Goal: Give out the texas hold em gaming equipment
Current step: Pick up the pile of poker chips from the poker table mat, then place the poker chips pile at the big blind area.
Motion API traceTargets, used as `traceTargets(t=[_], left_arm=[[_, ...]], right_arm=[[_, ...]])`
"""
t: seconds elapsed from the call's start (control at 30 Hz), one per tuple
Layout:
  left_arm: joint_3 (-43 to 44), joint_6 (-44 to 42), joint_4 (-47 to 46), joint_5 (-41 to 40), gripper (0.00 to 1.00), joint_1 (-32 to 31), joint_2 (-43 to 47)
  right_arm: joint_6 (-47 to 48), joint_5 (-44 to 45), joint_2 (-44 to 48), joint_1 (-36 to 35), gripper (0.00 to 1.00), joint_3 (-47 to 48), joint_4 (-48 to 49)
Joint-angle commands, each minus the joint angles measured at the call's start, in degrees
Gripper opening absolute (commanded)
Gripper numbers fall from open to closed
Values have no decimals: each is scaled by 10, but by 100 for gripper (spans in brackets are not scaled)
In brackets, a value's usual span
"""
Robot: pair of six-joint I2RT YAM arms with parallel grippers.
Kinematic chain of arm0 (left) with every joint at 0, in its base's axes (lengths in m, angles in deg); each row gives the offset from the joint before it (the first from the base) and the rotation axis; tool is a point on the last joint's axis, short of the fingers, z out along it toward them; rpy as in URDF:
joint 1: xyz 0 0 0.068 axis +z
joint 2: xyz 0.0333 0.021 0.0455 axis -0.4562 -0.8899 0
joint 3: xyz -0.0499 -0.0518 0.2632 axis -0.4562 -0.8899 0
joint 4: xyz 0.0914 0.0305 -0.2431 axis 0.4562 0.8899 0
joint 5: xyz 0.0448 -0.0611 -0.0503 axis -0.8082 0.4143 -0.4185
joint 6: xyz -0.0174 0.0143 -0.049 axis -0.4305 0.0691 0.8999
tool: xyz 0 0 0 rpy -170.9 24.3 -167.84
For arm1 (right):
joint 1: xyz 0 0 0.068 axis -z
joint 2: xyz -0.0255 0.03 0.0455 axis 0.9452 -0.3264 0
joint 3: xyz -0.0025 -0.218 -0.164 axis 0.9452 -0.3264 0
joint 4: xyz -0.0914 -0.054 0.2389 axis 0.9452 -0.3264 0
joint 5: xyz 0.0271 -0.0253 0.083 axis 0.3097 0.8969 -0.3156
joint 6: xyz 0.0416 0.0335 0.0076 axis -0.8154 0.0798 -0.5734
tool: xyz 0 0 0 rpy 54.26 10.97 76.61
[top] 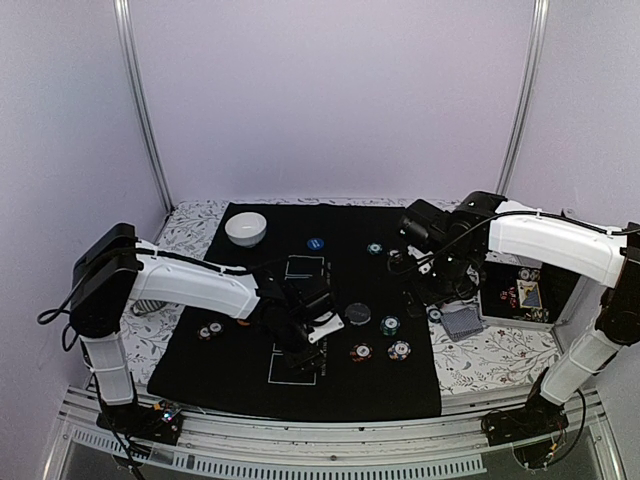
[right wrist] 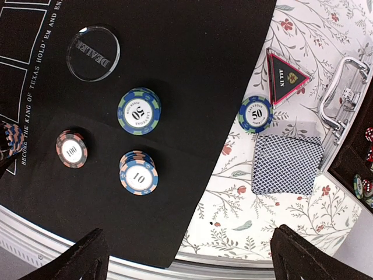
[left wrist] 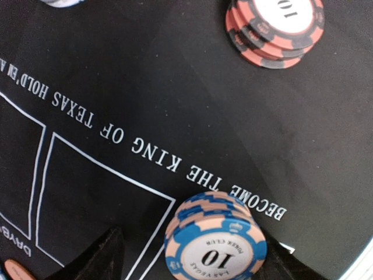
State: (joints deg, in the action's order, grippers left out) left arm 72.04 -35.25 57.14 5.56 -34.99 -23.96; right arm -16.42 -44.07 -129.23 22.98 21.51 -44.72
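Observation:
In the left wrist view a blue-and-peach chip stack marked 10 (left wrist: 215,242) stands on the black mat (left wrist: 175,76) between the fingers of my left gripper (left wrist: 192,262). The jaws are open; a gap shows on the stack's left side. From above, my left gripper (top: 303,328) is low over the mat's middle. My right gripper (right wrist: 192,262) hangs open and empty above the mat's right edge. Below it lie a 50 stack (right wrist: 139,111), a 100 stack (right wrist: 71,149), a 10 stack (right wrist: 139,172), a clear dealer disc (right wrist: 93,52), a single 50 chip (right wrist: 256,114), the card deck (right wrist: 287,164) and the black-red triangle (right wrist: 284,76).
A white bowl (top: 245,228) and a blue disc (top: 316,243) sit at the mat's far side. Two chip stacks (top: 210,329) lie at its left. A red-and-dark stack (left wrist: 274,29) lies beyond the left gripper. An open case (top: 525,290) with a metal handle (right wrist: 341,93) stands at the right.

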Motion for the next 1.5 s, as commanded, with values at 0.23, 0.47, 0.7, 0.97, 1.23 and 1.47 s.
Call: traceTargets(t=[0.23, 0.47, 0.7, 0.97, 1.23, 1.47], left_arm=[[10, -11, 6, 23, 71, 5, -18], [2, -9, -9, 43, 69, 5, -17], [-1, -12, -13, 55, 40, 4, -15], [-7, -1, -5, 56, 0, 11, 5], [-55, 73, 23, -4, 0, 128, 80], [-149, 116, 22, -8, 0, 241, 146]], right_arm=[[7, 13, 3, 2, 99, -5, 6], [5, 14, 7, 2, 99, -10, 7], [6, 14, 3, 2, 99, -11, 9], [7, 17, 4, 2, 99, -11, 6], [8, 21, 5, 2, 99, -14, 6], [10, 25, 8, 10, 99, -22, 13]])
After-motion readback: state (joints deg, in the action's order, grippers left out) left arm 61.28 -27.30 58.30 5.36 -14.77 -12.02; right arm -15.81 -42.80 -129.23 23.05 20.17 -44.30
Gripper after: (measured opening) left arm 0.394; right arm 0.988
